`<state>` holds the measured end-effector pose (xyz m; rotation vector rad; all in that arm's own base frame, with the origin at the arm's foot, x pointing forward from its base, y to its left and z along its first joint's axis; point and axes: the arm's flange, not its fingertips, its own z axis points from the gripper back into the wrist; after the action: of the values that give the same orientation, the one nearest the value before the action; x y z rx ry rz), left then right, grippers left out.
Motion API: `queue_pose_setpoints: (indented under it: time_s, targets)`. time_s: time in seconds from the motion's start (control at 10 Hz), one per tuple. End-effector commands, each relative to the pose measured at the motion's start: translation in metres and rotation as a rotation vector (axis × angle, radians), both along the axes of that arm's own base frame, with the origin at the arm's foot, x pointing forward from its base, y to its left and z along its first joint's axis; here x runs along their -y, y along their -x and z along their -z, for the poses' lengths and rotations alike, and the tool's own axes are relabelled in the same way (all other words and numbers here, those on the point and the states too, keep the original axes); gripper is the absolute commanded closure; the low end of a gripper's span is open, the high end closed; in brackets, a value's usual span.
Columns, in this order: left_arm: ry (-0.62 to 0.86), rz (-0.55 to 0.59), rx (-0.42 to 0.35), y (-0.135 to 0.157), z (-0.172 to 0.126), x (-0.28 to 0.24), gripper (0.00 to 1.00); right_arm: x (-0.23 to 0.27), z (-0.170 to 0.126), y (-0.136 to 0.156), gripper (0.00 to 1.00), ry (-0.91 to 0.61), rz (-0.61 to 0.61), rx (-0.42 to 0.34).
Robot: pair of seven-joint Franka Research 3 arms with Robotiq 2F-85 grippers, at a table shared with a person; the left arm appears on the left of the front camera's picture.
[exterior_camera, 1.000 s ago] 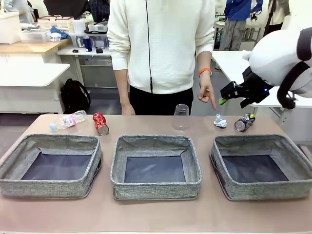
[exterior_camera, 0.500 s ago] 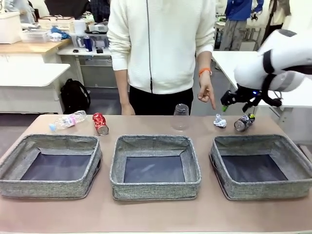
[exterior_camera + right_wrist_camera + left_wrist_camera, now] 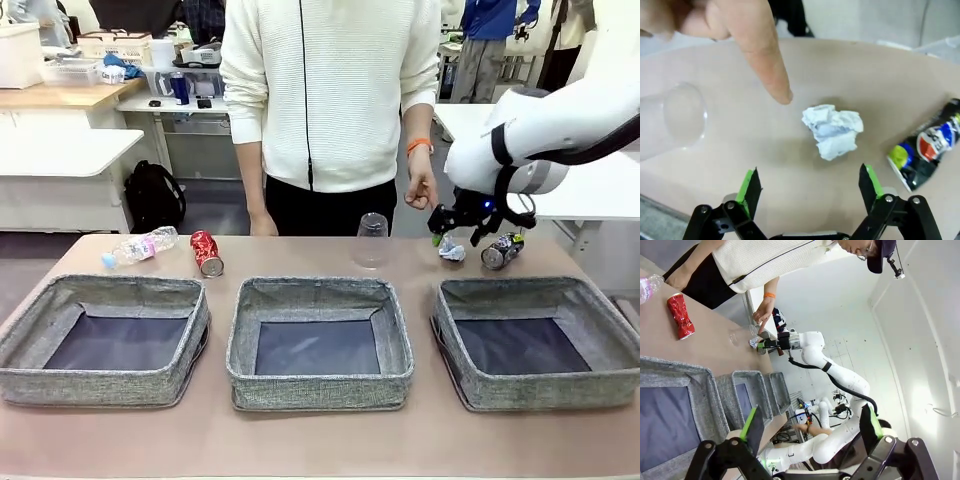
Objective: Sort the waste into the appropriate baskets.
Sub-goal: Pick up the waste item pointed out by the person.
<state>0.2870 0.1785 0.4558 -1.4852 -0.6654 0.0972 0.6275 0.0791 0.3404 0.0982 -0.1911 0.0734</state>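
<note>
Right gripper [image 3: 809, 181], fingers spread, above crumpled white scrap [image 3: 832, 130] near tabletop's [image 3: 880, 75] far edge. Dark can [image 3: 927, 150] beside it: round red-white-blue logo, text unreadable. Left gripper [image 3: 810, 422] spread too.

I have three alike shallow grey woven baskets in a row on the near half of the tabletop [image 3: 320, 445]: left basket [image 3: 100, 386], middle basket [image 3: 320, 389], right basket [image 3: 545, 391], all soft-walled with dark floors. The waste lies in a line beyond them. Far left, the clear plastic bottle [image 3: 138, 247] lies on its side, pink label, blue cap pointing left. Just right of it lies the crushed red can [image 3: 206, 253], one end toward me. Beyond the middle basket stands the clear plastic cup [image 3: 371, 241], seemingly mouth-down. Beyond the right basket sits a crumpled white scrap [image 3: 452, 250], and near its right, not touching, the dark blue-black can [image 3: 501, 250] lies on its side
</note>
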Motion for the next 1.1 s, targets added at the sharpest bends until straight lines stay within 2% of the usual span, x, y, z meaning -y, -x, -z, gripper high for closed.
queue_pose_setpoints:
  time_s: [0.0,0.2,0.7,0.8,0.9,1.0]
  targets:
    - [0.009,-0.003,0.029,0.0,-0.001,0.002,0.0,-0.002,0.014,-0.019,0.0,0.056,-0.017,0.011]
    - [0.009,-0.003,0.029,0.0,-0.001,0.002,0.0,0.0,0.029,-0.026,0.0,0.067,-0.006,0.01]
    - [0.009,-0.003,0.029,0.0,-0.001,0.002,0.0,0.0,0.033,-0.027,0.0,0.05,-0.002,-0.005]
    - [0.009,-0.003,0.029,0.0,-0.001,0.002,0.0,0.001,0.033,-0.027,0.38,0.054,0.004,-0.01]
    - [0.009,-0.003,0.029,0.0,-0.001,0.002,0.0,0.002,0.033,-0.027,0.6,0.055,0.004,-0.02]
    - [0.009,-0.003,0.029,0.0,-0.001,0.002,0.0,0.003,0.032,-0.026,0.98,0.053,0.007,-0.02]
